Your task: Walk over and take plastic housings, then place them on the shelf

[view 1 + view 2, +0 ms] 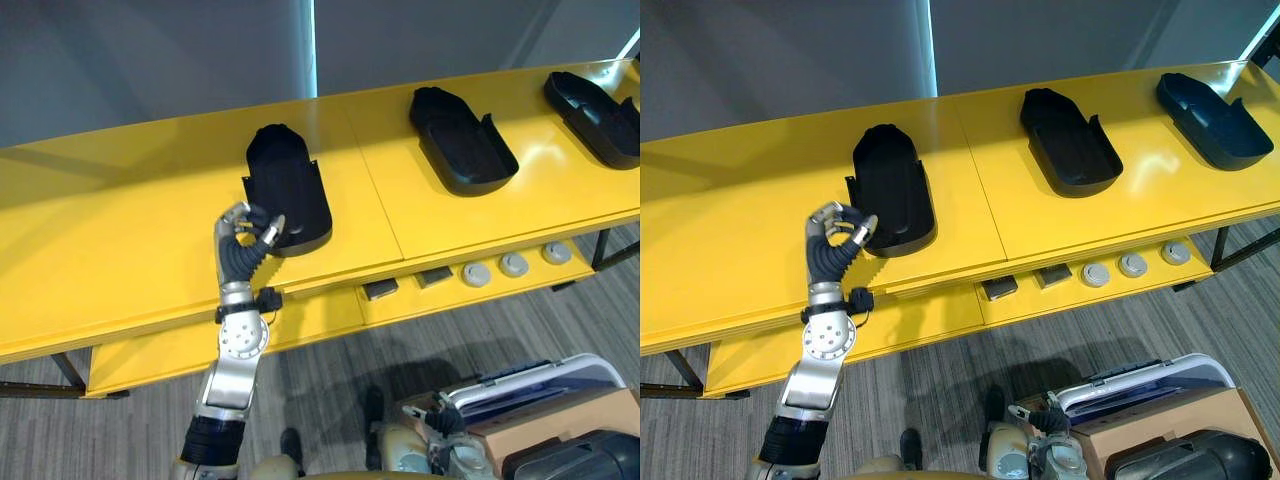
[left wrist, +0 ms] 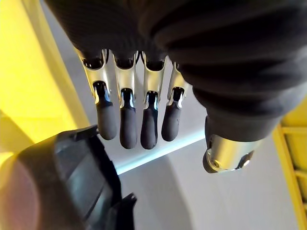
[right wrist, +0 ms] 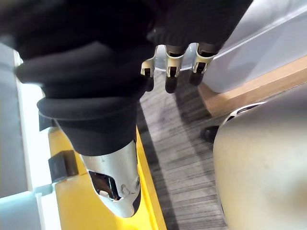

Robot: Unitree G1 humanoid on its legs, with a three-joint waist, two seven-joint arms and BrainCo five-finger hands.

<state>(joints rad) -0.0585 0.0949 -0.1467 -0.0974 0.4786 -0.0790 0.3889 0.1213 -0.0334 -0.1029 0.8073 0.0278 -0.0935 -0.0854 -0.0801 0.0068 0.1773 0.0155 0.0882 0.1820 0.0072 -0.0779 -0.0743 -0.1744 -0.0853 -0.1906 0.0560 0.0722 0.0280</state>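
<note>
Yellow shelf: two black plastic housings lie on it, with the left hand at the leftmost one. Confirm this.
Not two. The left eye view shows three black plastic housings on the yellow shelf, with the left hand at the leftmost one.

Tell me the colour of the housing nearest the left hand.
Black. The housing shows best in the left eye view, against the yellow shelf.

counter [image 1: 120, 230] bright yellow | housings [image 1: 288, 190] plain black, yep all three | left robot hand [image 1: 243, 226] silver, dark tips, black ribbed cover | floor [image 1: 500, 335] grey streaky planks | knobs [image 1: 513, 264] light grey
</note>
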